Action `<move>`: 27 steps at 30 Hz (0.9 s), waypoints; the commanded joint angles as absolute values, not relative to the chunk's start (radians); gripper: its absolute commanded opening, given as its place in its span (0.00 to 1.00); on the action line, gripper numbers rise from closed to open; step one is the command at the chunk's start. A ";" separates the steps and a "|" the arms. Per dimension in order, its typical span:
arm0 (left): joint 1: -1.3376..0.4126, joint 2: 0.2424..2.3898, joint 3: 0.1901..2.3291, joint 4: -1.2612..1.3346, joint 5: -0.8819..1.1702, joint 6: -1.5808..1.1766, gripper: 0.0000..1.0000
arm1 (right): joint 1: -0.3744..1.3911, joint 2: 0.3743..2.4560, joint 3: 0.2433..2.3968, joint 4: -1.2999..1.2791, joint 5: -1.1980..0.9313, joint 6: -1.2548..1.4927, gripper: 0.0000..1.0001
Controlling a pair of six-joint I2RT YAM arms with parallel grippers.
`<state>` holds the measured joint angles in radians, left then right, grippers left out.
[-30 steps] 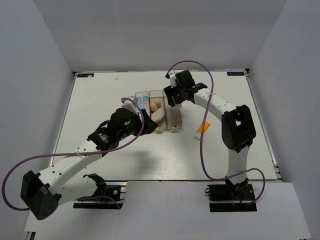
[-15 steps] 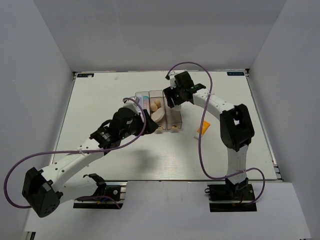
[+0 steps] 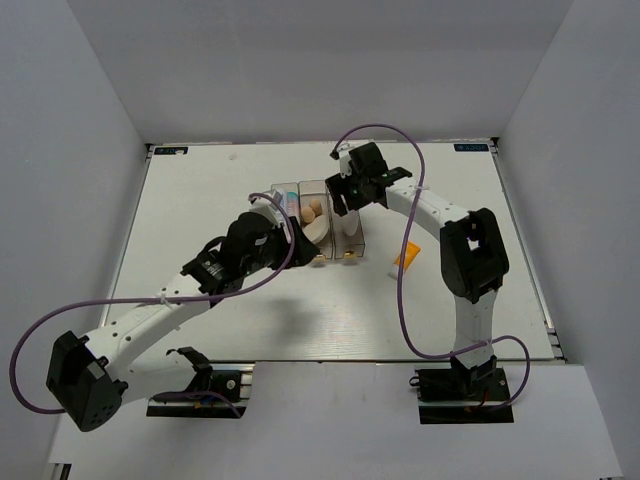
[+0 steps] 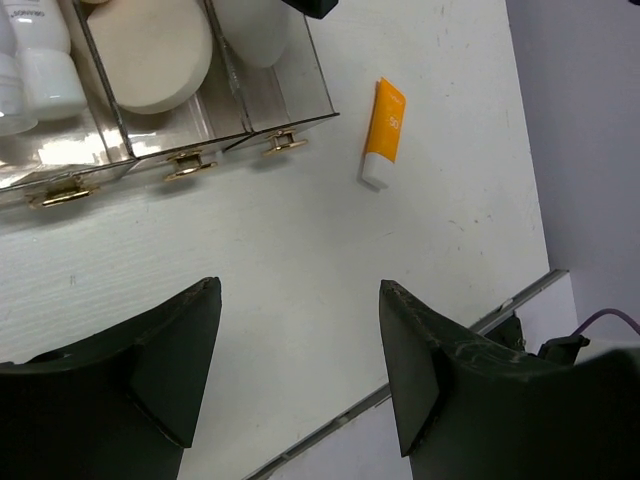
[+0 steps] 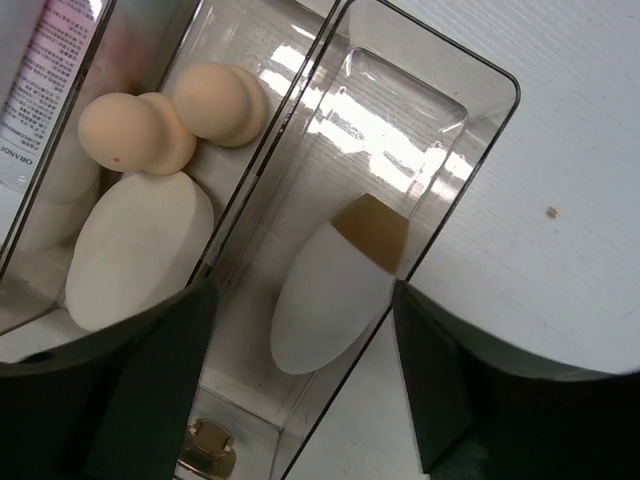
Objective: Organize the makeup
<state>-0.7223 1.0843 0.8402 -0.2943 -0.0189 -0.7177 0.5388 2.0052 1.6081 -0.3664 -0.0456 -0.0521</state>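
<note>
Right gripper hovers w/ jaws apart over white oval pad lying in clear box end slot, prob. sorted by type; left gripper apart & empty.

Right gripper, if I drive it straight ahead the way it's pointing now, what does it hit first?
Most likely the white oval pad, lying in the end compartment of the clear box, right in line between the open fingers of the right gripper. How far off it is, I can't judge.
</note>
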 commanded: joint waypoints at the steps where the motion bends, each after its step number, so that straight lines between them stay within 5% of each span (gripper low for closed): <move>1: -0.726 1.097 0.899 -0.262 0.032 -0.700 0.74 | 0.534 1.934 1.637 -0.367 -0.066 -0.034 0.69; 2: -0.726 1.126 0.920 -0.249 0.060 -0.689 0.74 | 0.522 1.902 1.632 -0.365 -0.061 -0.032 0.54; 3: -0.726 1.144 0.920 -0.241 0.077 -0.683 0.74 | 0.522 1.884 1.625 -0.359 -0.061 -0.032 0.54; 7: -0.726 1.282 1.026 -0.192 0.179 -0.641 0.63 | 0.436 1.795 1.533 -0.342 -0.058 -0.008 0.00; 12: -0.758 1.516 1.182 -0.167 0.287 -0.571 0.38 | 0.281 1.718 1.430 -0.377 -0.051 0.057 0.00; 16: -0.793 1.710 1.343 -0.196 0.339 -0.517 0.34 | 0.149 1.689 1.358 -0.423 -0.097 0.098 0.00; 19: -0.842 1.866 1.491 -0.265 0.344 -0.473 0.59 | 0.061 1.648 1.292 -0.417 -0.121 0.098 0.00; 20: -0.854 1.906 1.575 -0.288 0.333 -0.463 0.75 | 0.029 1.623 1.273 -0.416 -0.126 0.097 0.05; 21: -0.879 1.977 1.621 -0.316 0.316 -0.454 0.80 | 0.022 1.612 1.244 -0.404 -0.138 0.094 0.13; 27: -0.945 2.209 1.951 -0.511 0.155 -0.385 0.87 | -0.052 1.554 1.174 -0.388 -0.186 0.084 0.25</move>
<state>-0.9154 2.1815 1.8179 -0.3794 0.2398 -0.4454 -0.0338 1.6157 1.1805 -0.4160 -0.1329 0.0776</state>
